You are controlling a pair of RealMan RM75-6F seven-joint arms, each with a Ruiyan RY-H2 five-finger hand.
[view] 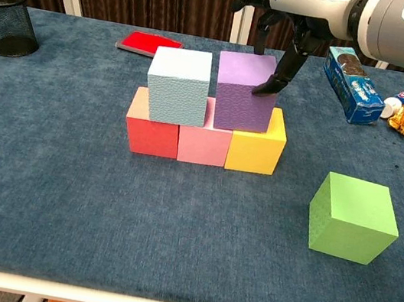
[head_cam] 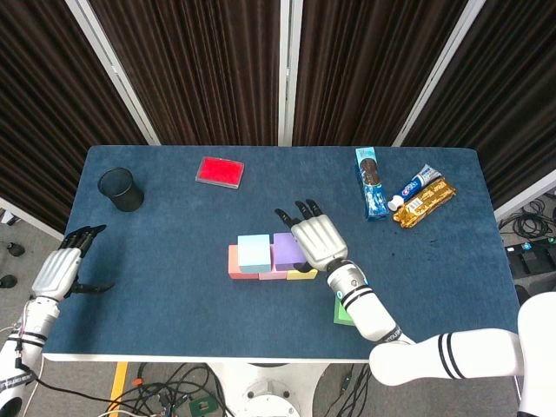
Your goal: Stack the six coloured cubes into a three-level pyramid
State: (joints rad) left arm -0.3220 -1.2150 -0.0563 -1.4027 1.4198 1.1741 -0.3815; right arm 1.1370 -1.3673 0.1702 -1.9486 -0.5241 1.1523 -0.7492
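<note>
A red cube (view: pixel 150 136), a pink cube (view: pixel 203 145) and a yellow cube (view: pixel 255 148) stand in a row. On them sit a light blue cube (view: pixel 178 85) and a purple cube (view: pixel 245 90). My right hand (view: pixel 291 15) hovers over the purple cube (head_cam: pixel 285 249) with fingers spread, one fingertip (view: pixel 265 89) touching its upper right edge. It grips nothing. The green cube (view: pixel 352 217) stands alone at the front right, partly hidden under my right arm in the head view (head_cam: pixel 344 314). My left hand (head_cam: pixel 62 269) is open at the table's left edge.
A black mesh cup (head_cam: pixel 121 189) stands at the back left, a flat red box (head_cam: pixel 220 171) behind the stack. A blue cookie pack (head_cam: pixel 372 182), a toothpaste tube (head_cam: pixel 415 186) and a gold snack pack (head_cam: pixel 426 201) lie at the back right.
</note>
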